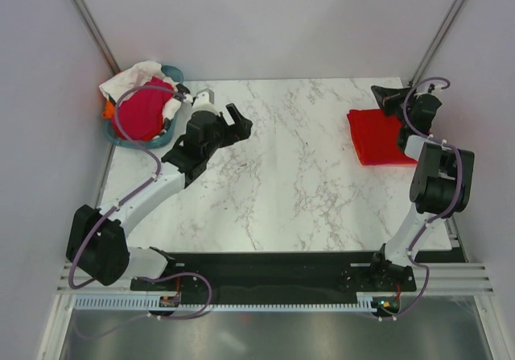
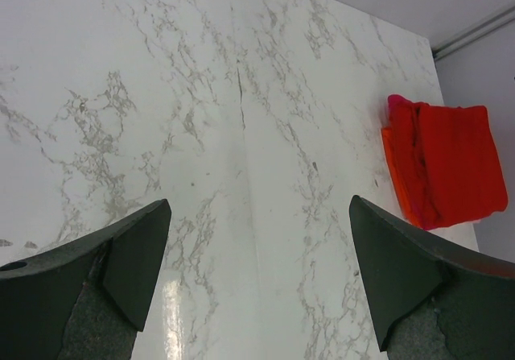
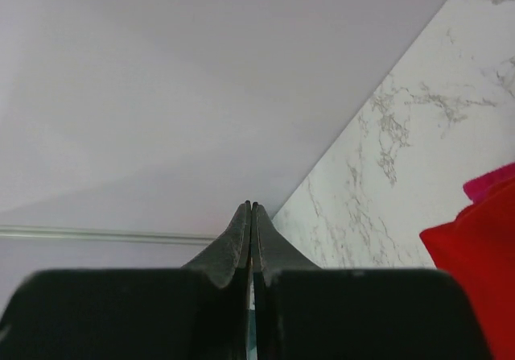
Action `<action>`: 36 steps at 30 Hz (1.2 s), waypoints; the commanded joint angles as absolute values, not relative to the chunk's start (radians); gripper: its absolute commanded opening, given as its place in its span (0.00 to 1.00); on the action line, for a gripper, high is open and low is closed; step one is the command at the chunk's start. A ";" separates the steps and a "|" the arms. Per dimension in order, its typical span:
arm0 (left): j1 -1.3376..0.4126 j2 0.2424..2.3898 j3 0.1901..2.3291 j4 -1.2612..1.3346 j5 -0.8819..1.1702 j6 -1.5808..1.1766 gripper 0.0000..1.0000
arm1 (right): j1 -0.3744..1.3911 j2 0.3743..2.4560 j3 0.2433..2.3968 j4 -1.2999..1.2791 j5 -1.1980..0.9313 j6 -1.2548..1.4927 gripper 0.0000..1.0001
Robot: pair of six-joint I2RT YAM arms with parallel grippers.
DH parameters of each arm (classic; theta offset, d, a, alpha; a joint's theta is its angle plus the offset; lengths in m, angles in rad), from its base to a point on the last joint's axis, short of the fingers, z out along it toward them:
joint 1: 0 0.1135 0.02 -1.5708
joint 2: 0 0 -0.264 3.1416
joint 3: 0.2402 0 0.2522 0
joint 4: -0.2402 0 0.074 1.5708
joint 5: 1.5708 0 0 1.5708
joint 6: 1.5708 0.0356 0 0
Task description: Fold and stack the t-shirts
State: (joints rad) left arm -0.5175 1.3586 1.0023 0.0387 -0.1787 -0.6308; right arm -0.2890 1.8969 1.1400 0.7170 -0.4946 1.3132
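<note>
A folded bright red t-shirt [image 1: 376, 137] lies at the table's far right. In the left wrist view this red t-shirt [image 2: 451, 163] tops a stack with an orange edge [image 2: 396, 171] and a bit of magenta [image 2: 395, 101] under it. A magenta-pink t-shirt [image 1: 145, 112], a white t-shirt [image 1: 133, 78] and a bit of orange cloth [image 1: 107, 110] are heaped in the tub at far left. My left gripper [image 1: 241, 121] [image 2: 257, 279] hangs open and empty over bare table right of the tub. My right gripper [image 1: 378, 93] [image 3: 251, 211] is shut and empty just beyond the red t-shirt [image 3: 479, 271].
The teal oval tub [image 1: 172, 73] stands in the far left corner. The marble table [image 1: 290, 175] is walled by pale panels at the back and both sides. The right arm's joints [image 1: 441, 175] hang over the table's right edge beside the stack.
</note>
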 commanded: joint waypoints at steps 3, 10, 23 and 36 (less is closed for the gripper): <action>-0.517 1.302 0.953 0.035 -0.218 -0.569 1.00 | -0.243 1.974 1.080 0.747 -0.505 1.305 0.03; -0.508 1.238 0.884 0.020 -0.267 -0.554 1.00 | -0.183 2.181 1.187 0.696 -0.476 1.292 0.01; -0.505 1.195 0.818 0.005 -0.313 -0.517 1.00 | -0.170 2.087 1.298 0.498 -0.456 1.171 0.07; -0.505 1.034 0.645 -0.025 -0.281 -0.515 1.00 | 0.095 1.457 0.970 0.045 -0.033 0.568 0.79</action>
